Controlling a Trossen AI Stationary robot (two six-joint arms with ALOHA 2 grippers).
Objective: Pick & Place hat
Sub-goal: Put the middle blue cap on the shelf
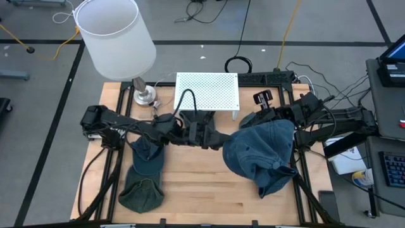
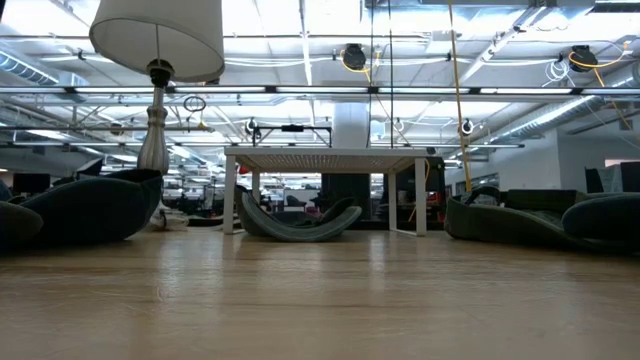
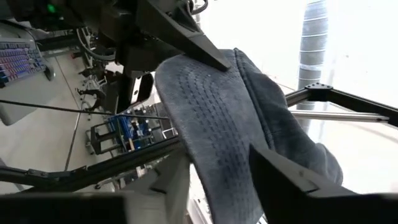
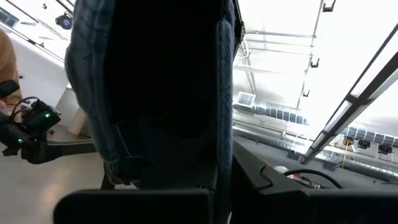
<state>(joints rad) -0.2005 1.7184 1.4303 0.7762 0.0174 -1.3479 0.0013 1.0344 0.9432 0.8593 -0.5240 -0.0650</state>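
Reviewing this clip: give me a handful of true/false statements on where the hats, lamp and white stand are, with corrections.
1. The blue hat is held up above the table's right side. True.
2. The lamp stands at the table's right rear corner. False: it stands at the left rear.
3. The white perforated stand sits at the table's rear middle. True.
4. The green hat rests on the stand. False: it lies on the table at the left front.

Robotics lab: open industrial ceiling (image 2: 420, 60), floor cables (image 1: 209, 9), keyboard (image 1: 392, 168).
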